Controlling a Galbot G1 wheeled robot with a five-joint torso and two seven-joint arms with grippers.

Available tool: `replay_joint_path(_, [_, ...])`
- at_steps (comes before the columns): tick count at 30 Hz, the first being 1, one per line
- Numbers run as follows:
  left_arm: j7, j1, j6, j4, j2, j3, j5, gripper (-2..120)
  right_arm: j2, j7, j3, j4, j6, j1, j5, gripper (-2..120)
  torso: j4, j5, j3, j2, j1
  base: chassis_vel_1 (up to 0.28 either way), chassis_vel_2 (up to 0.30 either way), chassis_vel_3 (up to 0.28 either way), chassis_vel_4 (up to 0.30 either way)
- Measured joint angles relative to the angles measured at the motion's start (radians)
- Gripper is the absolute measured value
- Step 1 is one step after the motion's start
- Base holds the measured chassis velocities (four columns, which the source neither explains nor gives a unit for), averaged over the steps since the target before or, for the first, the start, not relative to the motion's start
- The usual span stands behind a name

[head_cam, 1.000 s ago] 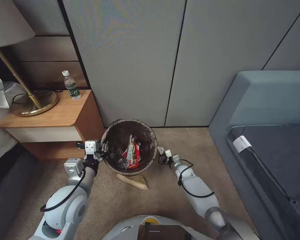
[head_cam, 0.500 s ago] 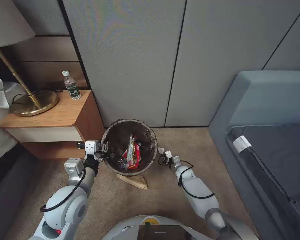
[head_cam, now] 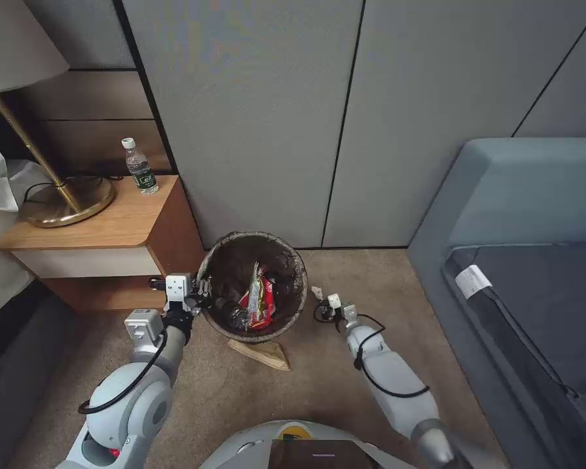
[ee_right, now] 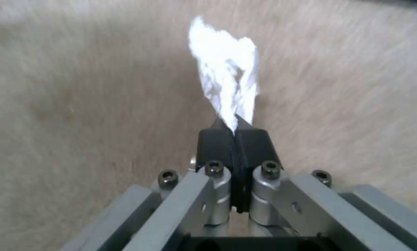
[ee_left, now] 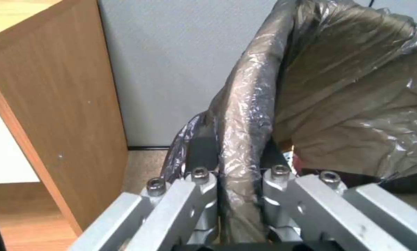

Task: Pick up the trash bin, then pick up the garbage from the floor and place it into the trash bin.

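The trash bin (head_cam: 286, 260), round with a dark bag folded over its rim, is near the wall on the beige floor (head_cam: 241, 391). A red snack packet (head_cam: 262, 305) and other litter lie inside it. My left gripper (head_cam: 202, 290) is shut on the bin's left rim, and the left wrist view shows its fingers (ee_left: 203, 153) clamping the bagged rim (ee_left: 245, 104). Just right of the bin, low over the carpet (ee_right: 78, 104), my right gripper (head_cam: 320, 298) is shut on a piece of garbage, a white paper scrap (ee_right: 227, 76). A flat tan wrapper (head_cam: 264, 353) lies before the bin.
A wooden nightstand (head_cam: 111, 234) with a brass lamp (head_cam: 65, 202) and a water bottle (head_cam: 140, 168) stands left of the bin. Grey wall panels (head_cam: 273, 117) close the back. A blue-grey sofa (head_cam: 521, 260) takes up the right side. Open carpet lies between bin and sofa.
My right arm has shifted a little to the right, away from the bin, with the paper scrap now in its fingers. The left gripper and bin have stayed put.
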Motion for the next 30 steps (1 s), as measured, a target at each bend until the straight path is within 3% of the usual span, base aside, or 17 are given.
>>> replay_joint_path(1, [0.0,-0.002,0.0,0.0,0.0,0.0,0.0,7,-0.03,0.003,-0.001,0.083,-0.017,-0.022,0.022,0,-0.0001,0.0005,0.0,0.0,0.0,0.0,0.0,0.0,0.0])
replay_joint_path(5, [0.0,-0.004,0.0,0.0,-0.001,0.0,-0.001,7,-0.07,0.012,0.001,0.187,-0.046,-0.048,0.059,0,0.0,0.0,0.0,0.0,0.0,0.0,0.0,0.0,0.0])
replay_joint_path(8, [-0.001,-0.006,0.0,0.002,-0.002,0.002,-0.001,7,-0.119,0.053,0.015,0.346,-0.1,-0.085,0.119,0,0.0002,0.0003,0.0,0.0,0.0,0.0,0.0,0.0,0.0])
replay_joint_path(21, [-0.007,-0.004,0.0,0.003,0.001,-0.004,-0.004,7,-0.232,0.099,0.097,0.691,-0.106,-0.22,0.17,0,0.0002,0.0003,0.0,0.0,0.0,0.0,0.0,0.0,0.0])
replay_joint_path(25, [-0.007,-0.004,0.0,0.003,0.002,-0.003,-0.005,7,-0.267,0.123,0.114,0.819,-0.125,-0.253,0.208,0,0.0001,0.0001,0.0,0.0,0.0,0.0,0.0,0.0,0.0])
replay_joint_path(29, [-0.007,-0.005,0.004,0.006,0.003,0.003,-0.005,7,-0.352,0.141,0.161,1.027,-0.176,-0.281,0.311,0,0.0002,0.0002,0.0,0.0,0.0,0.0,0.0,0.0,0.0])
replay_joint_path(30, [-0.007,-0.005,0.004,0.006,0.003,0.003,-0.005,7,-0.352,0.141,0.161,1.027,-0.176,-0.281,0.311,0,0.0002,0.0002,0.0,0.0,0.0,0.0,0.0,0.0,0.0])
